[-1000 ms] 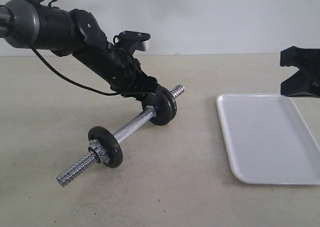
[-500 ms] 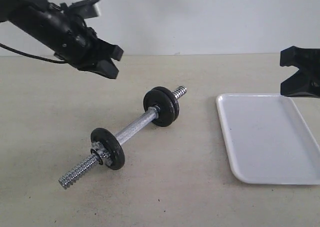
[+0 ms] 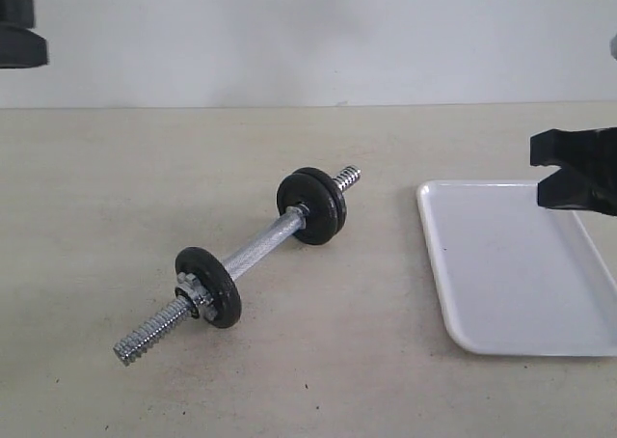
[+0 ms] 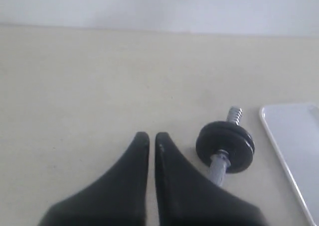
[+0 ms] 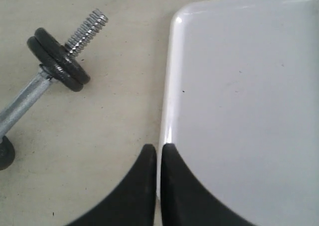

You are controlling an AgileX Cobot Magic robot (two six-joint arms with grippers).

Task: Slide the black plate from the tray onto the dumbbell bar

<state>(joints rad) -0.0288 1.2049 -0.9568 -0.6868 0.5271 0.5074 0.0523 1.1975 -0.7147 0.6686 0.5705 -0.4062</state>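
Near the tray [image 5: 167,86] rim, right tool [image 5: 158,147] together, empty; left tool [image 4: 152,135] likewise, far from dumbbell bar [image 3: 265,243].

Chrome dumbbell bar [image 3: 260,243] with threaded ends, matte black plate [image 3: 314,206], plain white tray [image 3: 511,264], beige table [image 3: 96,216]

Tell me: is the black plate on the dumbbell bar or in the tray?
On the bar: the black plate sits on the dumbbell bar against another disc, and the tray holds nothing.
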